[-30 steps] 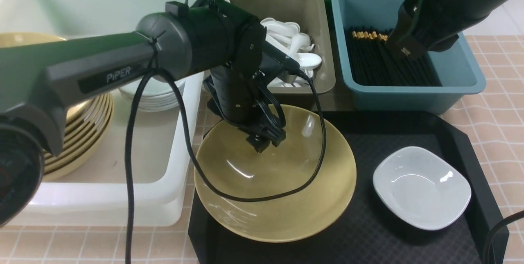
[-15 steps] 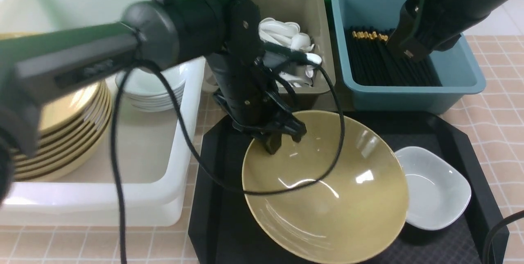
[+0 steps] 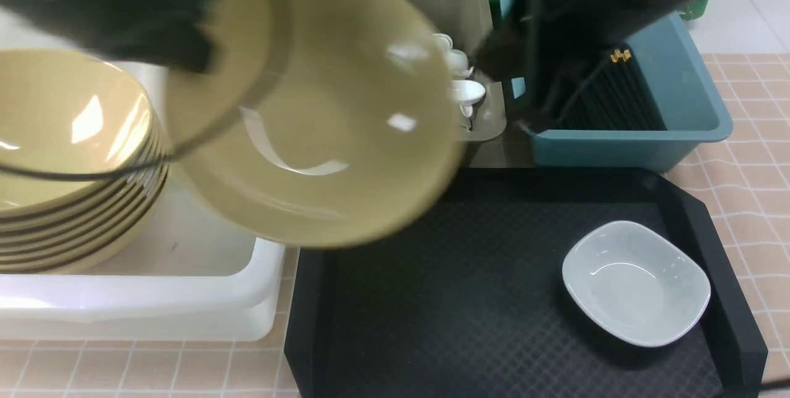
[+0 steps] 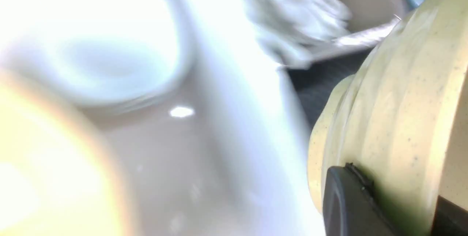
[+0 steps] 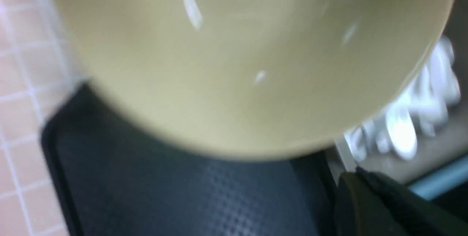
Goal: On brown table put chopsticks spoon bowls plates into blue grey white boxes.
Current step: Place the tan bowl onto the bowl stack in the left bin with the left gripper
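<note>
I see my pinkish-tan checked table carrying a black textured tray, translucent white tub, olive-grey bin and teal-blue bin.

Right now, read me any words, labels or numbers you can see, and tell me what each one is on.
None can be read.
The left arm is smeared by motion, so any label on it is illegible.
The bowl, white dish, black tray and blue bin show no print.
</note>
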`<act>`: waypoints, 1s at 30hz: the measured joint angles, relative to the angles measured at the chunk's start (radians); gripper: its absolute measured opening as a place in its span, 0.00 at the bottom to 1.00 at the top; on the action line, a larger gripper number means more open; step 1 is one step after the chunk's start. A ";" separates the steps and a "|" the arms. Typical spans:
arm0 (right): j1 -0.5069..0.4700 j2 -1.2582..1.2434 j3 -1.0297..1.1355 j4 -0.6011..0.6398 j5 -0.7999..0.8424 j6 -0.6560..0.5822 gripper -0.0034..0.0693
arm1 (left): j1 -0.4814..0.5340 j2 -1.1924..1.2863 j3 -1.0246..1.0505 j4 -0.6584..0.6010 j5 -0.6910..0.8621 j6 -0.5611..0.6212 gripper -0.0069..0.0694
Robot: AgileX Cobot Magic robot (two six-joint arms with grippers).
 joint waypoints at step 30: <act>0.052 0.000 0.000 0.000 0.040 -0.029 0.10 | 0.549 0.020 0.219 0.283 -0.206 -0.077 0.50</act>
